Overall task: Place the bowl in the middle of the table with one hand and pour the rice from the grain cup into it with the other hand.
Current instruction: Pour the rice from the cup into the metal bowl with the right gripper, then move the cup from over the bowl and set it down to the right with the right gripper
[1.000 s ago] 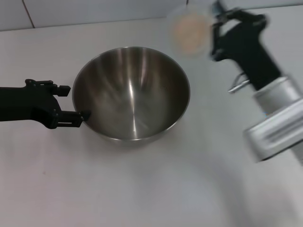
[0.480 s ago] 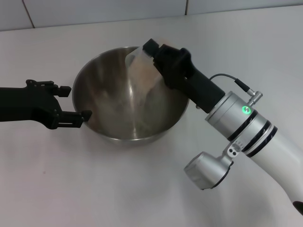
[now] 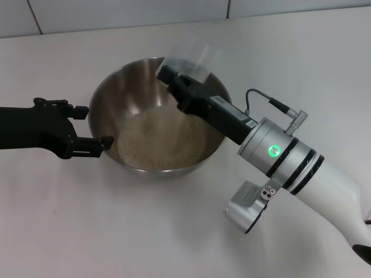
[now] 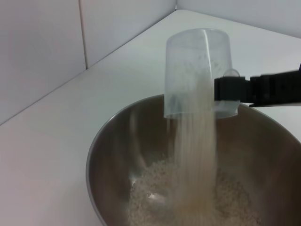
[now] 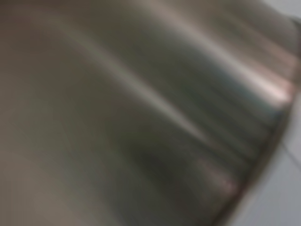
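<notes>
The steel bowl [image 3: 130, 81] stands on the white table [image 3: 87, 226]. My right gripper [image 3: 174, 72] is shut on the clear grain cup [image 3: 194, 53] and holds it tipped mouth-down over the bowl's far side. In the left wrist view, rice [image 4: 195, 150] streams from the cup [image 4: 197, 66] onto a heap in the bowl [image 4: 94, 155]. Rice [image 3: 153, 142] covers the bowl's bottom. My left gripper [image 3: 97, 125] is at the bowl's left rim, fingers apart, the lower fingertip [image 3: 105, 140] touching the rim. The right wrist view shows only the bowl's blurred steel wall [image 5: 141, 117].
A tiled wall [image 3: 116, 11] runs along the table's far edge. My right forearm [image 3: 290, 162] crosses the table from the front right towards the bowl.
My right arm swung the cup from the back right to over the bowl and tipped it. Rice has poured into the bowl. The left arm has not moved.
</notes>
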Controlling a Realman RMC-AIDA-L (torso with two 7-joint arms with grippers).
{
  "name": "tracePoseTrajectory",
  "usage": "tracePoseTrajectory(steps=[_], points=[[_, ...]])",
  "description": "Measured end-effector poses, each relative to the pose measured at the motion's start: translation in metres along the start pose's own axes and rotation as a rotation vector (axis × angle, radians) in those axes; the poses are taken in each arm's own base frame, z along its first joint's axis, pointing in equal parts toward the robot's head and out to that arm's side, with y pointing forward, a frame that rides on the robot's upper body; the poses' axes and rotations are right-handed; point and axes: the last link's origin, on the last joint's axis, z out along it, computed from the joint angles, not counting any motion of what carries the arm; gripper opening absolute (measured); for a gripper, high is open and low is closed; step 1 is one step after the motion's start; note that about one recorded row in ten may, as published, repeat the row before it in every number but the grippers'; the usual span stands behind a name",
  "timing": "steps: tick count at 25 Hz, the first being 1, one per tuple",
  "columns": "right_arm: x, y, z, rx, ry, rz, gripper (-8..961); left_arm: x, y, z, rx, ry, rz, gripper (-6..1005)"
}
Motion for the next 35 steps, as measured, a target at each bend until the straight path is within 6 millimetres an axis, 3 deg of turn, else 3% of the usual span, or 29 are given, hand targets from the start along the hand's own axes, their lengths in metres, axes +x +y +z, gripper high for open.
tracePoseTrajectory(steps=[1,6,12,15,16,17,20,21,23,25,26,27,31,35], points=[[-0.001,-0.001,0.001,0.009,-0.013,-0.106,20,0.0,0.0,0.0,-0.001,0.0,0.001,815],[-0.007,-0.005,0.004,0.054,-0.065,-0.276,20,0.002,0.001,0.001,-0.009,-0.001,0.007,815],[-0.014,-0.007,0.004,0.043,-0.092,-0.232,21,0.003,0.001,0.001,-0.013,-0.002,0.009,815],[-0.009,-0.022,0.009,0.029,0.012,0.082,22,0.003,0.001,0.001,-0.014,-0.002,0.01,815],[-0.001,-0.036,0.013,0.054,0.105,0.366,22,0.003,0.001,0.001,-0.014,-0.003,0.009,815],[-0.001,-0.036,0.013,0.054,0.105,0.366,22,0.003,0.001,0.001,-0.014,-0.003,0.009,815],[0.016,-0.05,0.013,0.125,0.235,0.787,22,0.003,0.001,0.001,-0.014,-0.003,0.009,815],[0.028,-0.052,0.011,0.17,0.314,1.048,23,0.003,0.001,0.001,-0.014,-0.002,0.01,815],[0.032,-0.05,0.009,0.188,0.341,1.153,23,0.003,0.001,0.001,-0.014,-0.002,0.01,815],[0.042,-0.04,0.002,0.229,0.393,1.382,23,0.003,0.001,0.001,-0.014,-0.002,0.009,815],[0.051,-0.026,-0.006,0.268,0.443,1.587,23,0.003,0.001,0.001,-0.014,-0.002,0.01,815],[0.051,-0.026,-0.006,0.268,0.443,1.587,23,0.003,0.001,0.001,-0.014,-0.002,0.01,815],[0.067,0.02,-0.032,0.33,0.574,1.949,24,0.004,0.001,0.001,-0.013,-0.001,0.012,815],[0.077,0.058,-0.051,0.34,0.643,2.166,25,0.004,0.001,0.001,-0.013,-0.002,0.011,815]])
